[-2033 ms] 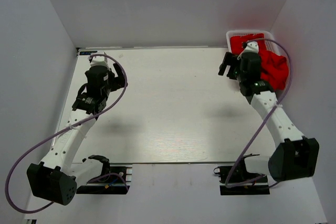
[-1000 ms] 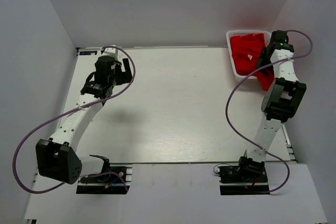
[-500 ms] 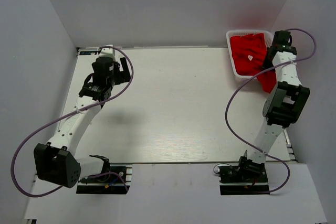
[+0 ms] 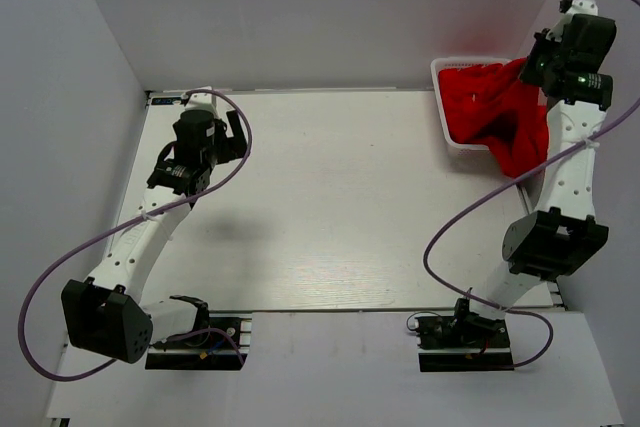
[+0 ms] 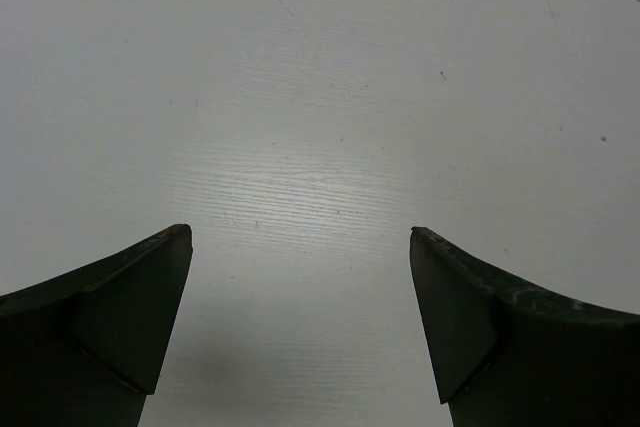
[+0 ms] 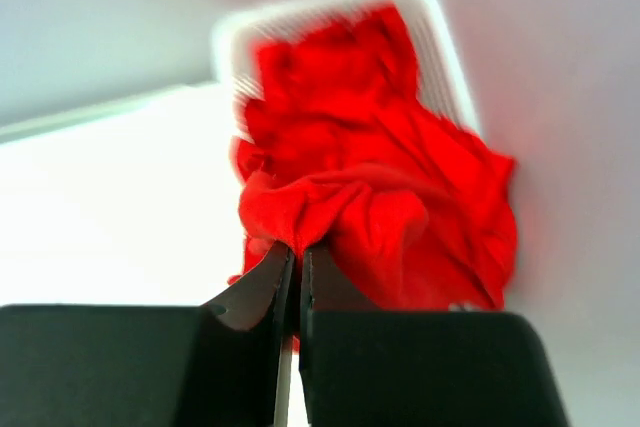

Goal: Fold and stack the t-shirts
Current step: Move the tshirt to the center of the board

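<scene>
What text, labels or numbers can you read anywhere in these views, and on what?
No text can be read in any view.
The t-shirts: plain red, no neck label showing.
The white basket: no markings visible.
The right gripper, jaws shut on the t-shirts: plain black.
The table: bare, no print.

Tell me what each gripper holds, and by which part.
Right gripper pinches a red t-shirt by a bunched fold of cloth; which part of the shirt cannot be told. Left gripper is open and holds nothing.
</scene>
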Controlling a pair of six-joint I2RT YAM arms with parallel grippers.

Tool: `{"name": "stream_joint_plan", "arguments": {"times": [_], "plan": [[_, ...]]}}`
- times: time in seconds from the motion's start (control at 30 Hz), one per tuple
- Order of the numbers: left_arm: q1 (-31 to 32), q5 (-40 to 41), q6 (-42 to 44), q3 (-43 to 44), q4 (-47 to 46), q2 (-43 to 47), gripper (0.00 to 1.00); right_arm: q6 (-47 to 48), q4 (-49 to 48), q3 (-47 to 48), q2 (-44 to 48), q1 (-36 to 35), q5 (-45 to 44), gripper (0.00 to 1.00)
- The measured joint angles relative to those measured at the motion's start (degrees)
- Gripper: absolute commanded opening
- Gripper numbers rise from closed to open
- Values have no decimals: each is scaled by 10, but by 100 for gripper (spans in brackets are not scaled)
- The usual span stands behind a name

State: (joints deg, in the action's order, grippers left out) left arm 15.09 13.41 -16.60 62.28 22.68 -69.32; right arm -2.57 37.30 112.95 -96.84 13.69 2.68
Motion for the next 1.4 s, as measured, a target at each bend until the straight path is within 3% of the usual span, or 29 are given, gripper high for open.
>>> {"name": "stream_joint_plan", "arguments": {"times": [0.3,0.47,0.67,0.83,1.03,1.2,1.4], "plan": [[0,-13,-24,0,23,3,100,-25,-70,100,39,-15,170,0],[0,-24,-31,0,28,16,100,-112,-191,115,54,-28,295,0],[0,-38,-32,2,28,36,100,-278,-389,157,29,-58,425,0],[0,-43,-30,49,48,37,100,-340,-466,199,3,-103,459,0],[0,-44,-30,91,51,48,100,-342,-489,193,4,-181,473,0],[0,-44,-30,91,75,68,100,-272,-460,102,23,-256,475,0],[0,-42,-44,62,106,97,100,-140,-402,-208,77,-353,389,0]]}}
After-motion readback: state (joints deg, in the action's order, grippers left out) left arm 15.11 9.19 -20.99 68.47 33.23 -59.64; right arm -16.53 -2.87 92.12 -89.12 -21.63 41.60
